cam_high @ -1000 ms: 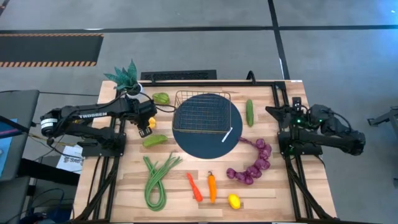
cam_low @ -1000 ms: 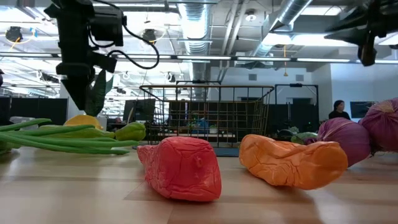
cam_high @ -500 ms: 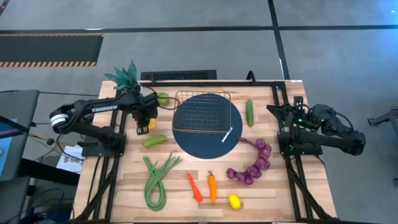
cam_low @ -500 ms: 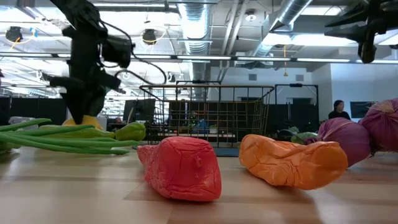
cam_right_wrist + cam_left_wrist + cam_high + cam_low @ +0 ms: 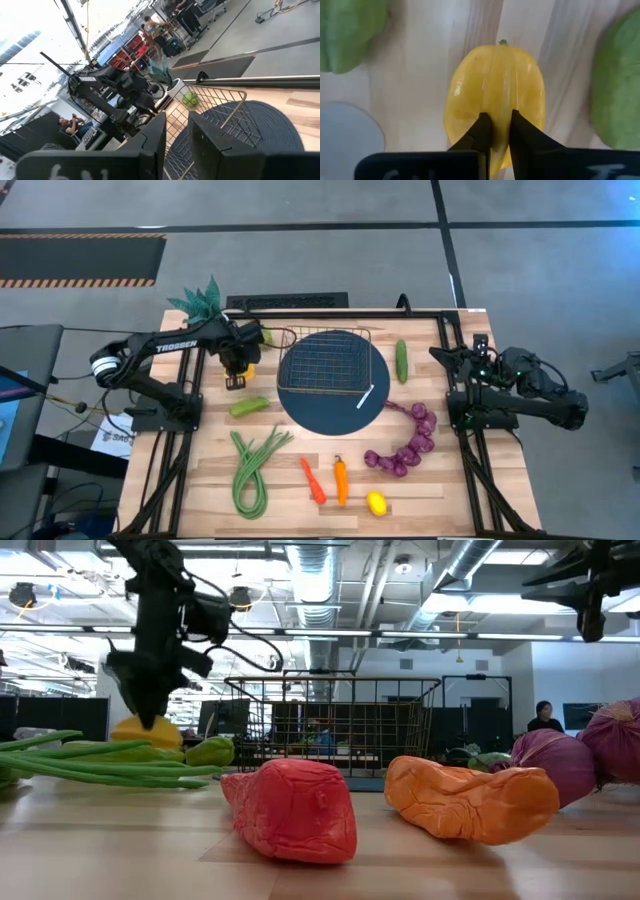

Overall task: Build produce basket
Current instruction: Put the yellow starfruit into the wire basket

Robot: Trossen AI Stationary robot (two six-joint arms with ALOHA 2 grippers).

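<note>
A yellow ridged fruit lies at the table's far left, between two green fruits. My left gripper points down on it from above and is shut on it. The wire basket stands on a dark blue round mat. Green beans, a red pepper, an orange pepper, a lemon, a string of red onions and a cucumber lie on the wood. My right gripper waits high at the right edge, level, slightly open and holding nothing. My left gripper pinches the yellow fruit's middle ridge between its two fingertips, at the end away from the stem. The fingers come straight down from above. Beans and a green fruit hide the fruit's underside in the low view, so whether it is off the table does not show.
A spiky green plant stands at the far left corner, close behind my left arm. A small white object lies on the mat. Black frame rails border the table. A person is far back in the room.
My left gripper has swung toward the table's far edge and a little to the right, rolling about its own axis, and now stands on the yellow fruit. The fruit has shifted slightly to the right in the low view.
</note>
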